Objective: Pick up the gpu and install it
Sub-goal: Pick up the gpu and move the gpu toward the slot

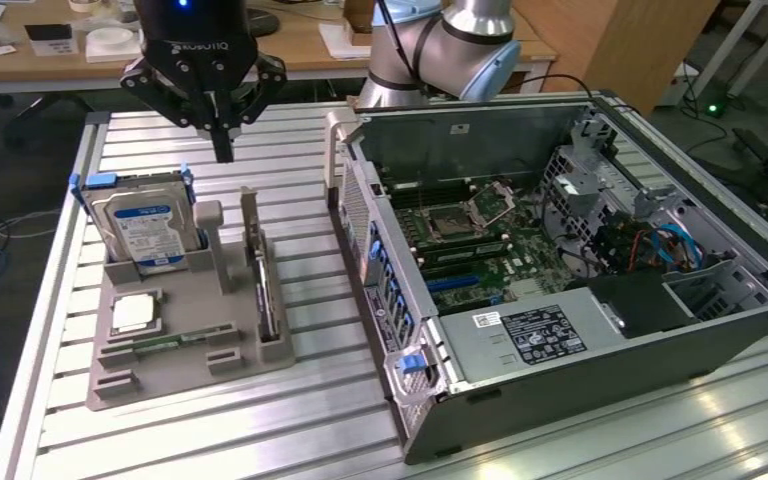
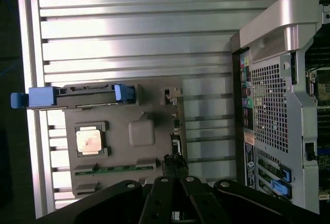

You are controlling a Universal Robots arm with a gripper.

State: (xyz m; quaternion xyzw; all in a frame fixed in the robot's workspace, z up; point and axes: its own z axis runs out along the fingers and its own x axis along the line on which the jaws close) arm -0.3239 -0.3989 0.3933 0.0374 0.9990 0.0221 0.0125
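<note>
At the near end of the slatted table (image 1: 331,430), toward the exterior view's left, lies a grey holder (image 1: 184,375) with the spare parts set in it. Nearest in it is a narrow green memory stick (image 1: 171,343), and just behind that a square silver chip (image 1: 135,312) lies flat in its recess. Along the holder's side that faces the computer, the gpu (image 1: 263,295) stands on its long edge in a slot between two grey posts. It is a thin dark card, and nothing touches it. In the wrist view it shows edge-on as a dark line (image 2: 177,131) at that same side of the holder.

At the holder's far end a hard drive (image 1: 144,228) with a blue and white label stands upright between blue clips. Higher up, over the table, hangs the gripper (image 1: 224,150). Its jaws look drawn together to one point, with nothing between them, and it is well apart from the card.

On the exterior view's right, the computer case (image 1: 558,400) lies open on its side with the main board (image 1: 464,230) bared. No card sits in the board's slots.

As I judge it, the task is at its start. The card is not yet grasped, so picking it up and fitting it into the case are both left to do.
</note>
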